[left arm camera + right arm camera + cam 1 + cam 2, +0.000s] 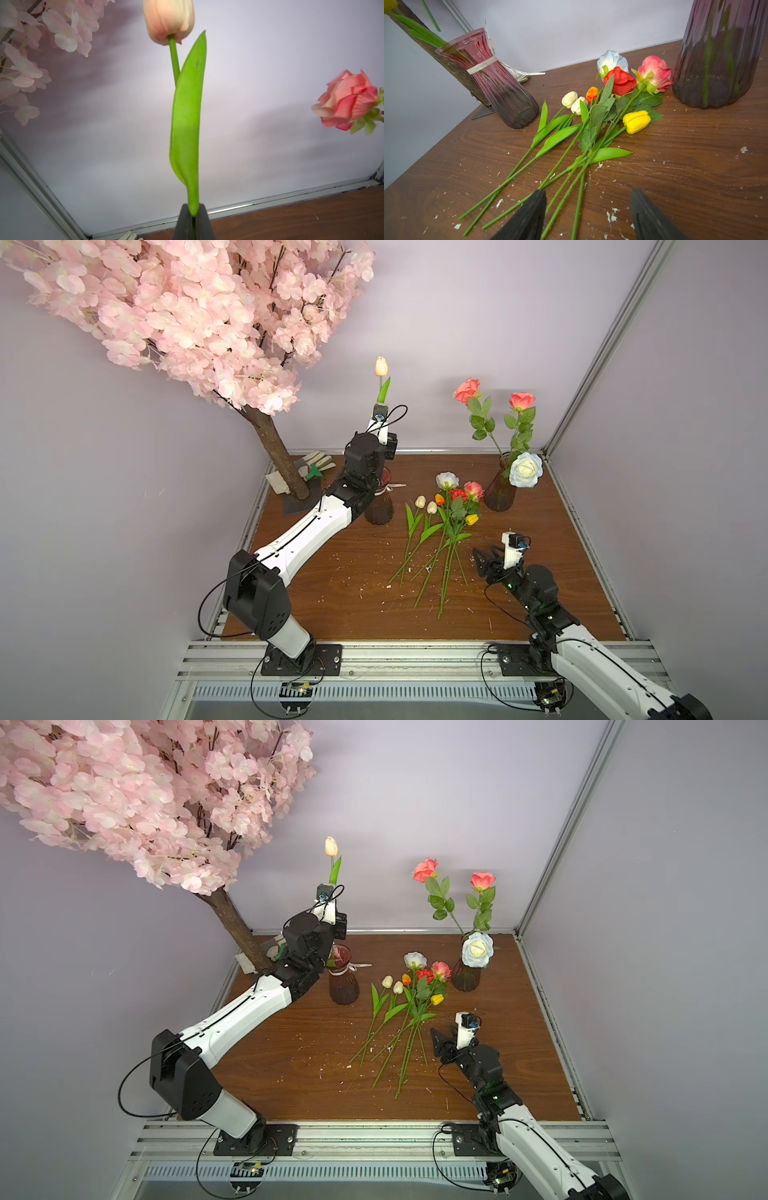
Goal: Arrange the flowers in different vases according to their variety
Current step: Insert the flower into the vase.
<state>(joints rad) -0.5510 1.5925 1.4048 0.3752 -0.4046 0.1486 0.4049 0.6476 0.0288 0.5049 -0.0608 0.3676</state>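
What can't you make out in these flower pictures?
- Lower stem of held tulip: left arm covers it in both top views; left gripper hides it in left wrist view.
- Print on ribbon: too small, right wrist view.
- Rim of rose vase: cut off by right wrist view's edge.

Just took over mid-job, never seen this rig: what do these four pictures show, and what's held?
Two robot arms work over a brown wooden table. Two pictures look down from overhead; the others come from a camera on each wrist. The left arm holds a peach tulip with a green leaf upright in its shut jaws. The right arm hovers with jaws open and empty over the stems of loose roses and tulips lying there. A dark purple ribbed glass vase tied with a pale ribbon stands beside them; a matching vase holds three roses.
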